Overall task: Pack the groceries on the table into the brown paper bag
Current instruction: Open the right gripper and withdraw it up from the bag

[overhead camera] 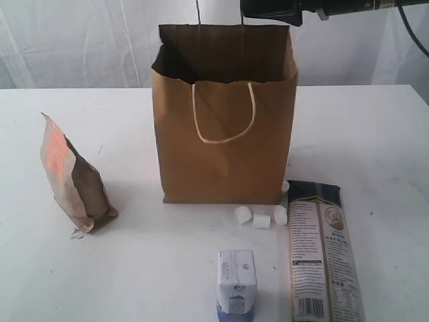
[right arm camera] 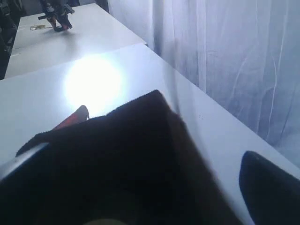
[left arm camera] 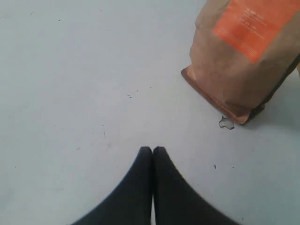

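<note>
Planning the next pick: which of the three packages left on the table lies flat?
The long dark-topped packet, front right of the bag; the brown-orange pouch and white-blue carton stand upright.

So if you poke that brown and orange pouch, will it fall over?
Probably, yes. The pouch stands tall on a narrow base and already leans, so a poke near the top would likely tip it. Its creased sides look soft, so it may squash a bit when squeezed.
</note>
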Tool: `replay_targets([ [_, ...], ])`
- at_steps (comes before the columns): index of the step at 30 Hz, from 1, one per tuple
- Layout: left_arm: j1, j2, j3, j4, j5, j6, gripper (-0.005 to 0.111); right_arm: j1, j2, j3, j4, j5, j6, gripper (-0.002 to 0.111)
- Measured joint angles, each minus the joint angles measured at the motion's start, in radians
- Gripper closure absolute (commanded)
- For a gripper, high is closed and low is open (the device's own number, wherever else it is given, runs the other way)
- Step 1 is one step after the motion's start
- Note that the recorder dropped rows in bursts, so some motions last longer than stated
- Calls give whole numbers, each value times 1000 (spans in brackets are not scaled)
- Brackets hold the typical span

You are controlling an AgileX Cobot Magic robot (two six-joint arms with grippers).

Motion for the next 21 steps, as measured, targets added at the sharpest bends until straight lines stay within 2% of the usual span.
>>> replay_targets([
  [16, 0, 0, 0, 0, 0, 0, 107, -2, -18, 0, 0, 0, 45, 3],
  [21, 0, 0, 0, 0, 0, 0, 107, -45, -89, 0, 0, 0, 59, 3],
])
